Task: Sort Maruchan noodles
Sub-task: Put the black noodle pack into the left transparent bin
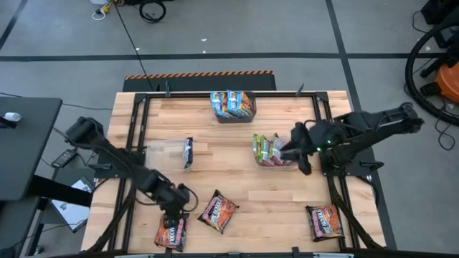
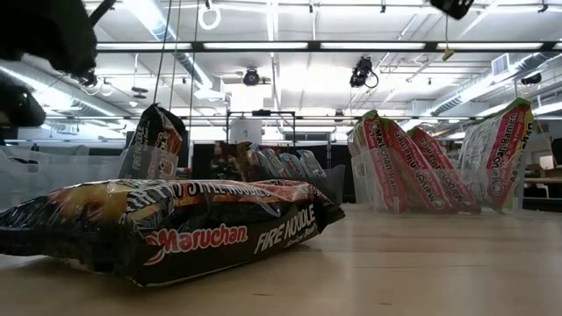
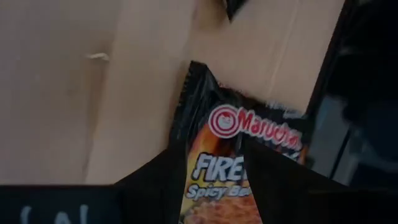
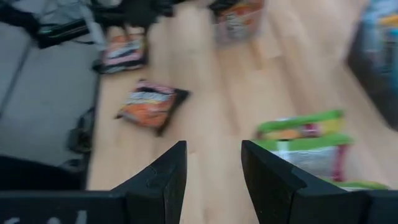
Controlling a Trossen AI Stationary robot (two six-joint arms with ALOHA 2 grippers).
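Note:
A black-and-orange Maruchan Fire packet (image 1: 172, 231) lies flat at the table's near left; it shows large in the left wrist view (image 3: 249, 134). My left gripper (image 1: 175, 213) is open right above it, with its fingers (image 3: 155, 186) standing over the packet's two sides (image 3: 214, 177). My right gripper (image 1: 292, 149) is open and empty (image 4: 213, 168) beside the clear tub (image 1: 270, 150) that holds upright green-labelled packets (image 4: 301, 134). Two more dark packets lie flat on the table, one near the middle (image 1: 217, 211) and one at the near right (image 1: 324, 221).
A dark grey bin (image 1: 234, 105) with blue-labelled packets stands at the far middle. A clear tub (image 1: 181, 152) on the left holds one dark packet standing on edge (image 2: 154, 140). Black frame rails (image 1: 136, 143) run along both table sides. Bare wood lies between the tubs.

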